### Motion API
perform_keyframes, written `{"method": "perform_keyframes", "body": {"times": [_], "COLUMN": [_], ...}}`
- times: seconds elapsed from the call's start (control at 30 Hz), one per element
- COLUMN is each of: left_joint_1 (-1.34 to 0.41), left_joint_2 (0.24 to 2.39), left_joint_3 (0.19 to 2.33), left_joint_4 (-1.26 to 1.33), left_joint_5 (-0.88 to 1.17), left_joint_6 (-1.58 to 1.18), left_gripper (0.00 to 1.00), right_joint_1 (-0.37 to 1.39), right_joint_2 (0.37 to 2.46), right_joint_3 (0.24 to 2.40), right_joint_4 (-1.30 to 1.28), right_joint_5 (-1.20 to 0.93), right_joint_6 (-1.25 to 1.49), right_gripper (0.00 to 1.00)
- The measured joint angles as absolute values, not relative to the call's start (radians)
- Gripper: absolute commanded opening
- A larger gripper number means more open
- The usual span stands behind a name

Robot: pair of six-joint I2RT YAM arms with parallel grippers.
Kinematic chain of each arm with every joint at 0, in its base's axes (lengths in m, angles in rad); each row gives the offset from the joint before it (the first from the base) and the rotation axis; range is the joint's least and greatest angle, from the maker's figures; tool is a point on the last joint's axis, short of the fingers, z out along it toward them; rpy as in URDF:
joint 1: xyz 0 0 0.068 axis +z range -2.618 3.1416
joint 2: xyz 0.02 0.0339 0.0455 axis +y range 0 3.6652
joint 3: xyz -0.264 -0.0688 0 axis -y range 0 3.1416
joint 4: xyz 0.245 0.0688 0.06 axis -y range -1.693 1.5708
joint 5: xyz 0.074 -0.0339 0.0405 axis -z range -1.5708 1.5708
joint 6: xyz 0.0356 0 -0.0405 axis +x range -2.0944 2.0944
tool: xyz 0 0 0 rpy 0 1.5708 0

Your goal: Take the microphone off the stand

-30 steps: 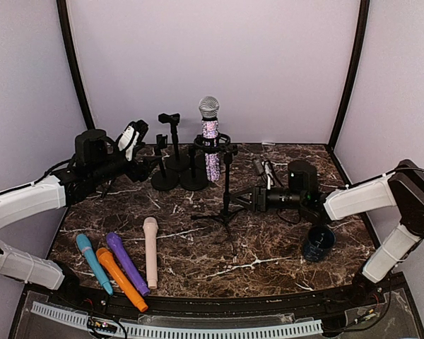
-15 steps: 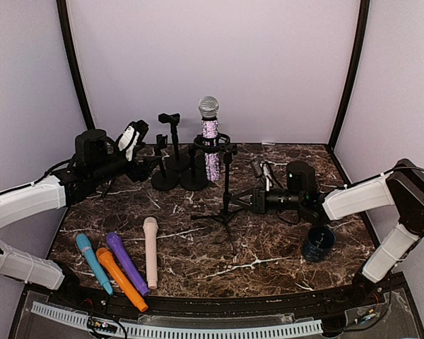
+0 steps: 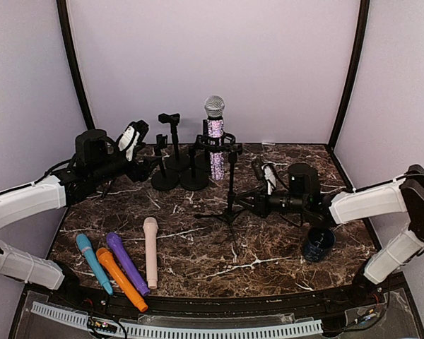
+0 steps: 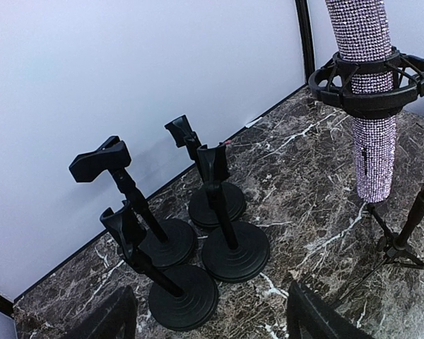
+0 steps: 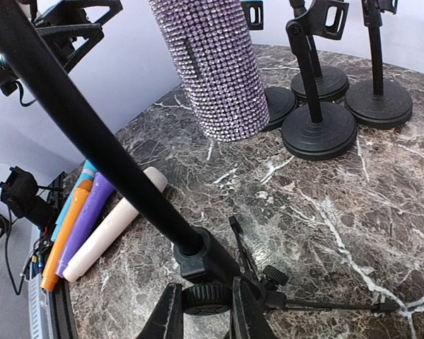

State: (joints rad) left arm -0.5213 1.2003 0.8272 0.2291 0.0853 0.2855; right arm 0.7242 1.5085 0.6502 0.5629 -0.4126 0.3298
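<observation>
A glittery lilac microphone (image 3: pixel 213 140) stands upright in the black ring mount of a tripod stand (image 3: pixel 230 189) mid-table. My right gripper (image 3: pixel 253 205) is low at the stand's foot. In the right wrist view its fingers (image 5: pixel 171 316) are shut on the stand's knurled hub knob (image 5: pixel 206 298), with the microphone's body (image 5: pixel 218 67) above. My left gripper (image 3: pixel 148 164) is open and empty, off to the left of the microphone. The left wrist view shows the microphone (image 4: pixel 371 120) and ring mount (image 4: pixel 371 79) at the right, with the left gripper (image 4: pixel 208 326) apart from them.
Several short black desk stands (image 3: pixel 175 164) cluster behind and left of the tripod and fill the left wrist view (image 4: pixel 219 240). Blue (image 3: pixel 93 263), orange (image 3: pixel 120 279), purple (image 3: pixel 126 263) and cream (image 3: pixel 150 251) microphones lie front left. A dark blue cup (image 3: pixel 318 244) stands at the right.
The tripod stand with the microphone has shifted slightly to the right, along with my right gripper holding its base. The left arm has not moved.
</observation>
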Motion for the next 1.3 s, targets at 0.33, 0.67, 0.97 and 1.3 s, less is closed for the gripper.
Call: {"method": "perform_keyframes", "body": {"times": [0.33, 0.67, 0.97, 1.3], "left_joint_1": [-0.522, -0.522, -0.522, -0.522], "left_joint_2": [1.208, 1.208, 1.208, 1.208], "left_joint_3": [0.827, 0.827, 0.827, 0.827], "left_joint_4": [0.229, 0.229, 0.229, 0.229], "left_joint_5": [0.085, 0.085, 0.085, 0.085], "left_joint_6": [0.286, 0.286, 0.286, 0.286], "left_gripper": [0.75, 0.75, 0.75, 0.75], "right_joint_1": [0.836, 0.962, 1.042, 1.094], "right_joint_2": [1.470, 1.467, 1.494, 1.539], "right_joint_3": [0.656, 0.695, 0.748, 0.789], "right_joint_4": [0.498, 0.423, 0.353, 0.337], "right_joint_5": [-0.164, 0.143, 0.352, 0.506], "right_joint_6": [0.156, -0.017, -0.152, -0.254], "right_gripper": [0.03, 0.03, 0.04, 0.19]}}
